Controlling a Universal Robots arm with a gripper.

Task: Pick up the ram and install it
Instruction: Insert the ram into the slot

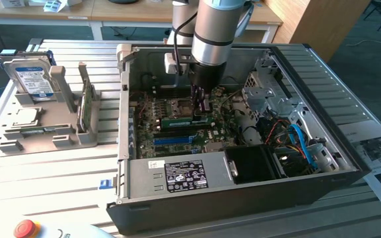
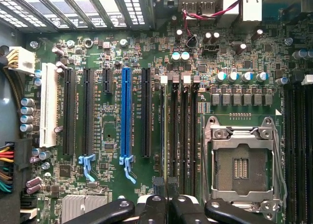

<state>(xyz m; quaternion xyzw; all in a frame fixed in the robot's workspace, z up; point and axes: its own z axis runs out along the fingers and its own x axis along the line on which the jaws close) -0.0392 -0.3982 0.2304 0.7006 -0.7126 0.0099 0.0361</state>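
Looks past pick-up and mid-install, with the hand [image 1: 200, 110] closed on what seems the ram [image 1: 177, 120], low inside the case [image 1: 210, 210] right at the memory slots [image 2: 178, 136] beside the CPU socket [image 2: 243, 168], full seating unconfirmed, release still left.

The arm [image 1: 214, 25] comes down from above almost vertically, its silver-grey last link ringed by a black band and ending in the dark wrist [image 1: 207, 74]. Below that the gripper [image 1: 200, 106] points straight down, slim and black. Its two fingers [image 2: 159, 186] stand closed, nearly together (only a thin dark line parts the tips in the wrist view), and the black linkage bars [image 2: 105, 212] behind them splay out to either side
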